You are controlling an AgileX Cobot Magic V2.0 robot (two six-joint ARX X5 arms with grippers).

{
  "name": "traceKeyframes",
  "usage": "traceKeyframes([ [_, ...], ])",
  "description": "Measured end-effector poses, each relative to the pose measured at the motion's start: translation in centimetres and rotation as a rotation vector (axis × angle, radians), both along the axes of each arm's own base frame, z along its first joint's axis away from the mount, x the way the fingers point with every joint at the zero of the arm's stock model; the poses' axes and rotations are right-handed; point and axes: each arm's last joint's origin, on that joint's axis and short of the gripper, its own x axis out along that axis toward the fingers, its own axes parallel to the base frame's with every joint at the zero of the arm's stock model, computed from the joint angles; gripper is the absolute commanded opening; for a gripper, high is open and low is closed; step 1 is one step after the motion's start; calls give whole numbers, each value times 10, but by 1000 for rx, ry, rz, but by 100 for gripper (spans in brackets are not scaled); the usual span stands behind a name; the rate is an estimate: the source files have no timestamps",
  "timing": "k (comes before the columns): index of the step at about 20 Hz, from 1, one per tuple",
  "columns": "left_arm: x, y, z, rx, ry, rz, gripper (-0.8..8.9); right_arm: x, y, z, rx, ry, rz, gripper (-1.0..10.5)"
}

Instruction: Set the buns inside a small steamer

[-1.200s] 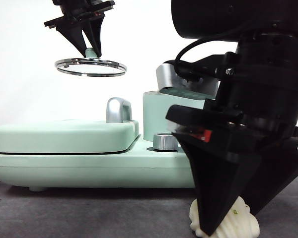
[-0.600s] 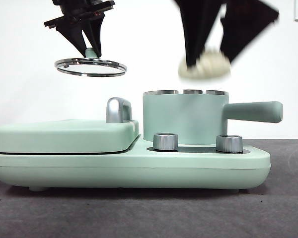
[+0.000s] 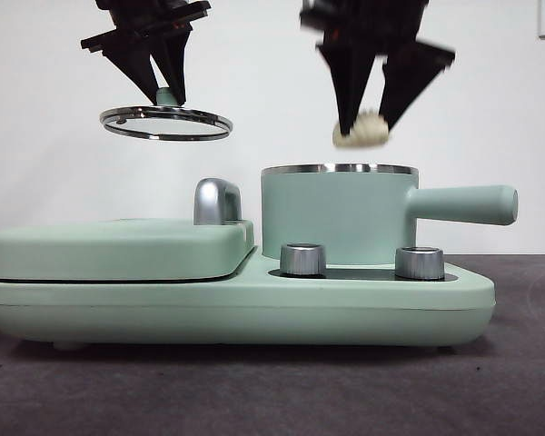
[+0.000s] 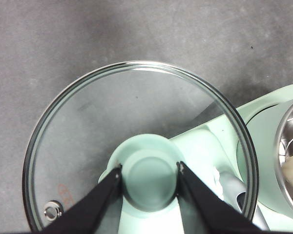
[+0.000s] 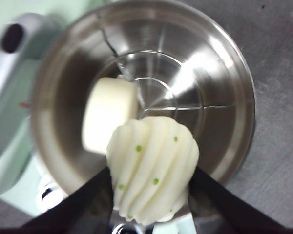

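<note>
The ridged bun, soft, light and best pinched gently at its sides, is gripped by the right hand above the small steamer, upper right of centre. The smooth bun lies inside. The lid is clamped at its knob by the left hand, upper left.

A lab test bench, by the look of it; a bare white wall behind, a plain grey mat underfoot; one mint-green cooker staged alone, nothing homely around.
</note>
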Motion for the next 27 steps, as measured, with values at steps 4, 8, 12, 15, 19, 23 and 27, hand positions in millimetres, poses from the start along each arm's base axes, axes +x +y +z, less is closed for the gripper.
traceKeyframes([
  [4, 0, 0, 0, 0, 0, 0, 59, 19, 1, -25, -55, 23, -14, 207],
  [8, 0, 0, 0, 0, 0, 0, 59, 25, 4, -37, -73, 50, -11, 207],
  [12, 0, 0, 0, 0, 0, 0, 59, 31, 7, -50, -93, 79, 0, 209],
  [15, 0, 0, 0, 0, 0, 0, 59, 31, 7, -51, -96, 70, 4, 325],
  [19, 0, 0, 0, 0, 0, 0, 59, 32, 7, -44, -110, 49, -3, 393],
  [23, 0, 0, 0, -2, 2, 4, 59, 29, 5, -10, -86, -13, -9, 393],
  [27, 0, -1, 0, -4, 3, 5, 59, 5, -8, 39, -43, -96, -13, 393],
])
